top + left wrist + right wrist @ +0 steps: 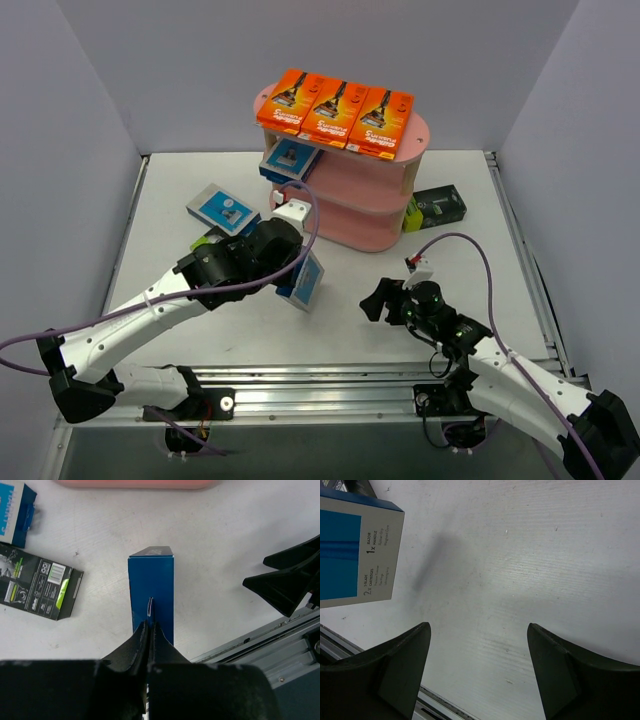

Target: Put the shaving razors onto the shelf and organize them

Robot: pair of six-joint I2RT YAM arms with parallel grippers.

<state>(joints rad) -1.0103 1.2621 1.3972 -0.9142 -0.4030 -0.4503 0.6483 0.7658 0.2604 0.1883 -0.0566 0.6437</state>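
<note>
The pink three-tier shelf [360,190] stands at the back centre, with three orange razor packs [335,112] lying side by side on its top board. One blue-and-white pack [290,158] sits at the left end of the middle tier. My left gripper [293,272] is shut on another blue-and-white pack [309,283], held on edge in front of the shelf. In the left wrist view the fingers [151,625] pinch the hang tab of this pack [151,587]. My right gripper [378,300] is open and empty over bare table, as the right wrist view [479,630] shows, with the held pack [355,555] to its left.
A blue-and-white pack [222,210] lies on the table left of the shelf, also in the left wrist view [15,512]. A black and lime pack [437,207] lies right of the shelf. Another black and lime pack [37,585] lies under my left arm. A metal rail [330,385] runs along the near edge.
</note>
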